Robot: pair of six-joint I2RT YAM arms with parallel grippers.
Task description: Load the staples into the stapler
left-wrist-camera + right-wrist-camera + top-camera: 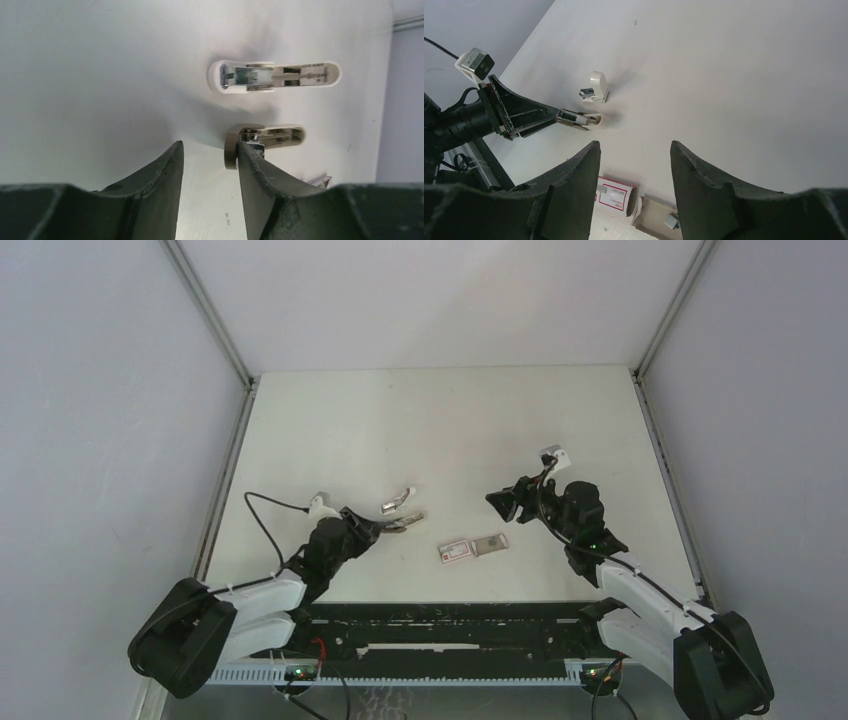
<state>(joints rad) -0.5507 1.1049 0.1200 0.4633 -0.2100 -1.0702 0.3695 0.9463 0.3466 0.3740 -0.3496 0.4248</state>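
At the near side of the bench, between the two arms, a red-and-white box [455,553] is seen with its tan tray [491,543] slid out. A small grey block in that tray is taken to be the staples [672,220], not yet lifted. The right gripper [634,147] is held near the tray, its fingers apart with nothing between them. The left gripper [209,150] is set low over the bench, its fingers likewise parted and clamped on nothing. The nearer stapler piece [280,137] lies touching the inner edge of one finger. Just beyond and apart from it lies the farther stapler piece [275,76], its metal channel exposed. The two pieces are not joined.

For the step to be done well, the channel should be steadied by its sides and left uncovered. The strip should be pinched by its long edges, kept level, and laid in along the channel's length.

The bench [450,420] is matt white and smooth, so light parts may be expected to slide when nudged. It is enclosed by plain grey walls [100,390].
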